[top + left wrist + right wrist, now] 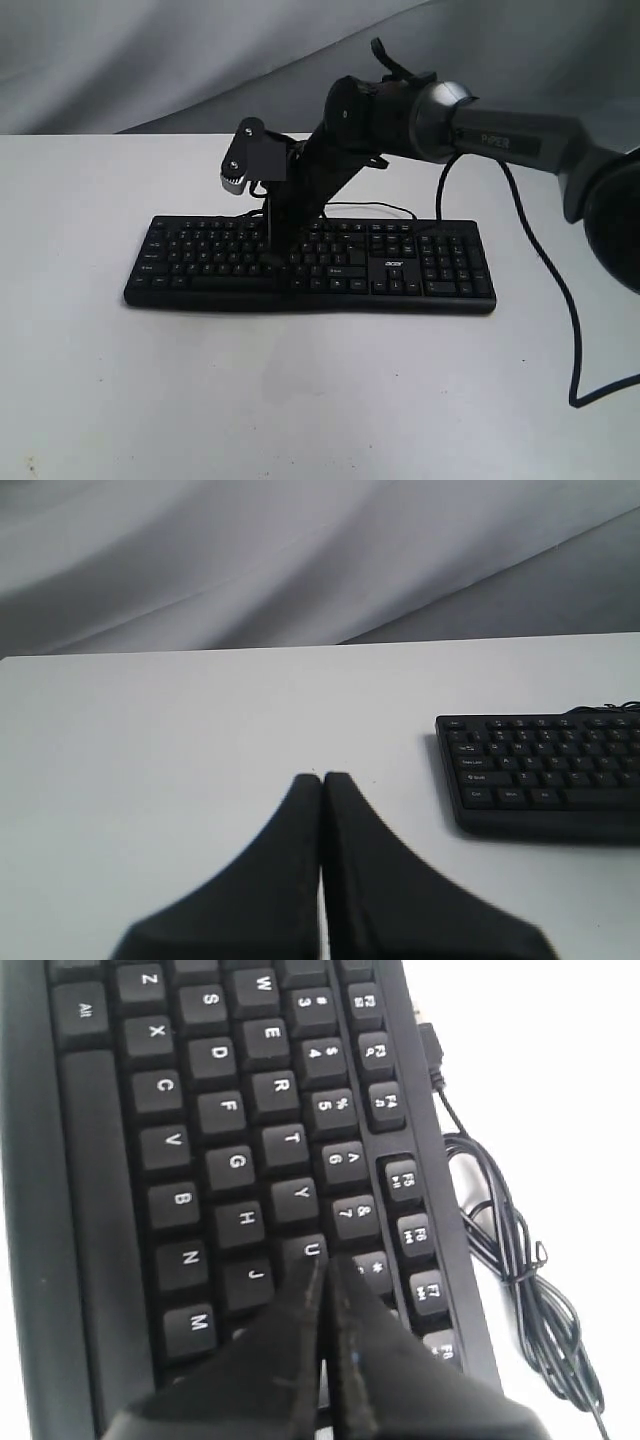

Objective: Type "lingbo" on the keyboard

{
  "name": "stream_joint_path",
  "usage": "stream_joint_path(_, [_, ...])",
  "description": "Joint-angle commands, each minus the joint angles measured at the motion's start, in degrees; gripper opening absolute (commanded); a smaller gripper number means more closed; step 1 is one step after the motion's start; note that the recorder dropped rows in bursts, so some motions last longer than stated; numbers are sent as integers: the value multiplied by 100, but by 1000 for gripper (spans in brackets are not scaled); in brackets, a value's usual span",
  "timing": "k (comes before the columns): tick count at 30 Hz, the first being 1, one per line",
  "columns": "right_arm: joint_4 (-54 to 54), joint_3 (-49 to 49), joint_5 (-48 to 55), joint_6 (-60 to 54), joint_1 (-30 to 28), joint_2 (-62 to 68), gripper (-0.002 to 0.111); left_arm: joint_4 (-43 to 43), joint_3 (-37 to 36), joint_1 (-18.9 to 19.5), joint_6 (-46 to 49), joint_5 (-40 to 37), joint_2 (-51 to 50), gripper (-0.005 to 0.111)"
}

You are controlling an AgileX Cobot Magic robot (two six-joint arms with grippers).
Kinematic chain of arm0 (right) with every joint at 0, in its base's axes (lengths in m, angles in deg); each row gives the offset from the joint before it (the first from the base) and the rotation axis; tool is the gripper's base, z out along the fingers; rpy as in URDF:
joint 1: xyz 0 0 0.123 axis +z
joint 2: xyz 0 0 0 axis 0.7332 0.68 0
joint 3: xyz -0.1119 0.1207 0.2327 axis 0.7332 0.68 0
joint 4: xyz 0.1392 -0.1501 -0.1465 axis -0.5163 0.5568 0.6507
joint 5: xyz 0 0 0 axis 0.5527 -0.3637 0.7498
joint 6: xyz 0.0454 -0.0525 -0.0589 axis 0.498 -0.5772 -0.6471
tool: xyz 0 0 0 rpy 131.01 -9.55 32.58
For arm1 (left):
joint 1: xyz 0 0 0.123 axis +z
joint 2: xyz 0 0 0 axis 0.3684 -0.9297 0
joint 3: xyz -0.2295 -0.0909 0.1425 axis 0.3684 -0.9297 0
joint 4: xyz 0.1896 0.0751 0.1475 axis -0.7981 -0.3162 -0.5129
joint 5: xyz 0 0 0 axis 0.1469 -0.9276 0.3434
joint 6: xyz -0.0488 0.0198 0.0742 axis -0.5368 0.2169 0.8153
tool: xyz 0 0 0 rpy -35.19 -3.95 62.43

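Note:
The black keyboard [200, 255] with its white acer logo lies across the middle of the white table. My right gripper [272, 258] reaches over from the right and points down onto the letter keys, left of the keyboard's centre. In the right wrist view the keyboard [220, 1160] fills the left and middle of the frame. There my right gripper [325, 1260] is shut and empty, its tips at the edge of the U key, covering the keys beside it. My left gripper [322, 777] is shut and empty above bare table, well clear of the keyboard's [545, 775] left end.
The keyboard's thin black cable [510, 1250] lies bunched on the table behind it. A thicker black cable [550, 270] hangs from the right arm down to the table at the right. Grey cloth [150, 60] forms the backdrop behind the table's far edge.

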Motion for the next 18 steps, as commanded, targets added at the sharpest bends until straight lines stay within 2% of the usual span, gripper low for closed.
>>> stream_joint_path(1, [-117, -100, -114, -38, 21, 51, 0, 46, -25, 11, -23, 26, 15, 1])
stream_joint_path(18, [7, -350, 134, 146, 7, 333, 0, 46, -25, 11, -23, 26, 15, 1])
